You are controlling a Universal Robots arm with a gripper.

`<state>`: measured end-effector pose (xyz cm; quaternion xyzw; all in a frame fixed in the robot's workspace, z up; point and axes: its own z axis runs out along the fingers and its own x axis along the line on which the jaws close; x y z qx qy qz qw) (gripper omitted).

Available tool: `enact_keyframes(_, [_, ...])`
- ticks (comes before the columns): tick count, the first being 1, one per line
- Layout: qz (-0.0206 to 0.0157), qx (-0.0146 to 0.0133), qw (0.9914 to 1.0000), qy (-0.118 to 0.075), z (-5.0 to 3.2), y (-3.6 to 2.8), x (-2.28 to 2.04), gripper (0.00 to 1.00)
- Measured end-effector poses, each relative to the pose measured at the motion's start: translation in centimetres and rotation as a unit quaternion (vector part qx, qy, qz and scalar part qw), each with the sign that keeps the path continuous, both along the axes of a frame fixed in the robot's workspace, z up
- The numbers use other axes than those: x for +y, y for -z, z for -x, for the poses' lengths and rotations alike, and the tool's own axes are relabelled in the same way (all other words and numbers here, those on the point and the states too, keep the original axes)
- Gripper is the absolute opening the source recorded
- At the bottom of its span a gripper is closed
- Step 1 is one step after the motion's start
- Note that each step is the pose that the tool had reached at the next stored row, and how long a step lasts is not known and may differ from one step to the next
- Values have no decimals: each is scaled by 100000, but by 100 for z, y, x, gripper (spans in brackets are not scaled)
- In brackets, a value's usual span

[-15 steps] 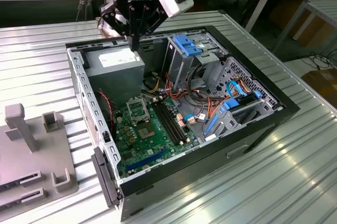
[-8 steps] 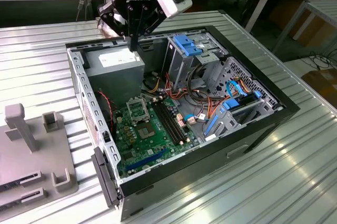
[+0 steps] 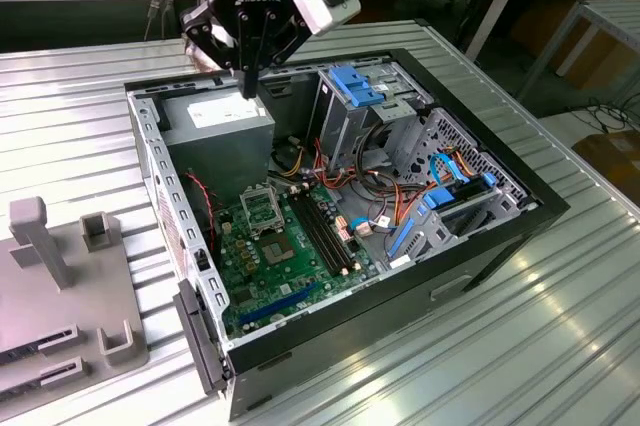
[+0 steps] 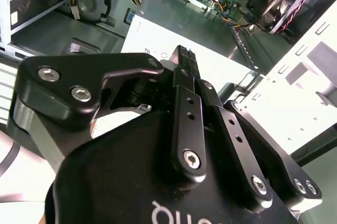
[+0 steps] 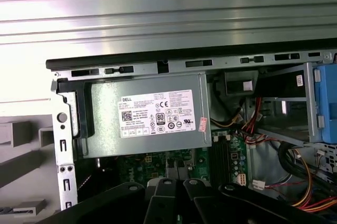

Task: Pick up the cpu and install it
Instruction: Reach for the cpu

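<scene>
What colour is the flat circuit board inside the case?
Green circuit board; exterior view shows it best.

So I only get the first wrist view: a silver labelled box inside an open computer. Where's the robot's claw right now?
Observer: In the exterior view, the gripper hangs over that power supply, at the far corner of the computer case.
Operator: And where would a chip go?
Observer: There's a square socket frame on the green motherboard, just on the near side of the power supply. I cannot tell whether it is filled.
Operator: Anything else on that board?
Observer: A blue expansion slot lies near the board's near edge.
</scene>
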<state>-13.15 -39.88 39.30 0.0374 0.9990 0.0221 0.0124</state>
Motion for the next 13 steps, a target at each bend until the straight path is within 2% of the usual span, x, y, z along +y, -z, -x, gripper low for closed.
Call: enact_keyframes(13, [1,29,100000,-2,55,4,0,11])
